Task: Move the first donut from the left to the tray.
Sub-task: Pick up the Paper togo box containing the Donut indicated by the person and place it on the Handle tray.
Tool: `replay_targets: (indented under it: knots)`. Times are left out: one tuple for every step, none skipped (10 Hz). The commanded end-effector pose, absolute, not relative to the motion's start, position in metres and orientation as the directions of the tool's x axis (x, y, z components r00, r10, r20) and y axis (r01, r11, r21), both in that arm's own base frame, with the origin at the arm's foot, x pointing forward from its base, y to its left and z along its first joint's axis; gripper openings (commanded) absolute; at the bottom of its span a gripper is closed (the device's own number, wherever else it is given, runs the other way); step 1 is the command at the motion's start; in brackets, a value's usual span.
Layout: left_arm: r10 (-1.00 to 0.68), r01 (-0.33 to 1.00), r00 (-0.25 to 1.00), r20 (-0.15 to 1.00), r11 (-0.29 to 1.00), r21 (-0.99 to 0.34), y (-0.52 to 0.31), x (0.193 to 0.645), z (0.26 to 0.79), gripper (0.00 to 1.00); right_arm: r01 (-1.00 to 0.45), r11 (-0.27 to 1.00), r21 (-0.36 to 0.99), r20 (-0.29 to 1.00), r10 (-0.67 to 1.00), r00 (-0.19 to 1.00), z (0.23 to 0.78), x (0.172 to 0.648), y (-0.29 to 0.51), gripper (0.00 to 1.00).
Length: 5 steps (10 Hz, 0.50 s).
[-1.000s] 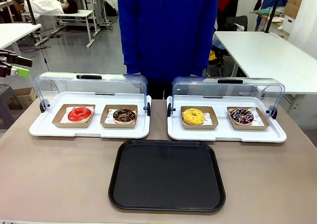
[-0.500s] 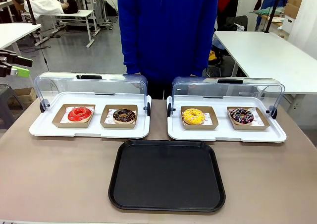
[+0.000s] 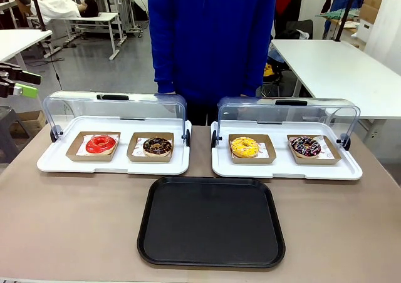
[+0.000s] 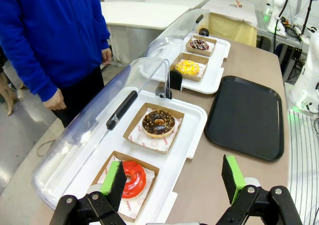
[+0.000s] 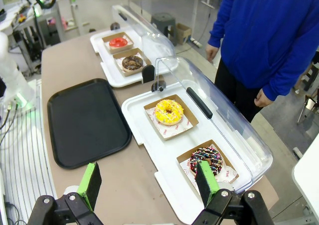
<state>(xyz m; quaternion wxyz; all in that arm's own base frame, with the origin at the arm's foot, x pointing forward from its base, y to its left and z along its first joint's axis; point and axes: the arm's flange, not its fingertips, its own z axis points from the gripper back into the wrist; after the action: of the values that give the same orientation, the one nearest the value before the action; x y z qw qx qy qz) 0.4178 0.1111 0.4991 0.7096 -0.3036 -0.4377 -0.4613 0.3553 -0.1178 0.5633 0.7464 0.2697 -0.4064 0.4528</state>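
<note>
left gripper [image 4: 173,174]: jaws spread wide, nothing held between the green pads [image 4: 113,179]. it hangs above the table's left end. in the front view we see just a piece of it at the picture's left edge, the rest cut off. right gripper [image 5: 148,182]: likewise wide apart, holding nothing, above the opposite end.

first donut from the left [image 3: 101,144], red icing, sits in its brown cardboard tray [image 3: 78,146] at the left end of the left white display tray [image 3: 113,165], clear lid [image 3: 116,108] raised behind it. in the left wrist view one pad covers the donut's edge. chocolate donut [image 3: 156,146] lies just beside it in its own cardboard.

black tray [image 3: 212,223] lies nearer the robot, well apart from the red donut.

person in blue [image 3: 213,39] stands at the far side; one hand [image 4: 55,101] hangs down.
</note>
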Motion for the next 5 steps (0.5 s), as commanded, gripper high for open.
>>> replay_targets:
  knots:
    - [-0.384, 0.923, 0.185, 0.904, 0.383, -0.026, 0.1111, 0.4183, 0.4993, 1.0, -0.902, 0.432, 0.014, 0.863, 0.45, 0.23, 0.564, 0.358, -0.1176, 1.0]
    - [-0.384, 0.923, 0.185, 0.904, 0.383, -0.026, 0.1111, 0.4183, 0.4993, 1.0, -0.902, 0.432, 0.014, 0.863, 0.45, 0.23, 0.564, 0.358, -0.1176, 1.0]
    - [-0.384, 0.923, 0.185, 0.904, 0.383, -0.026, 0.1111, 0.4183, 0.4993, 1.0, -0.902, 0.432, 0.014, 0.863, 0.45, 0.23, 0.564, 0.358, -0.1176, 1.0]
    - [-0.384, 0.923, 0.185, 0.904, 0.383, -0.026, 0.1111, 0.4183, 0.4993, 1.0, -0.902, 0.432, 0.014, 0.863, 0.45, 0.23, 0.564, 0.358, -0.1176, 1.0]
    - [-0.384, 0.923, 0.185, 0.904, 0.383, -0.026, 0.1111, 0.4183, 0.4993, 1.0, -0.902, 0.432, 0.014, 0.863, 0.45, 0.23, 0.564, 0.358, -0.1176, 1.0]
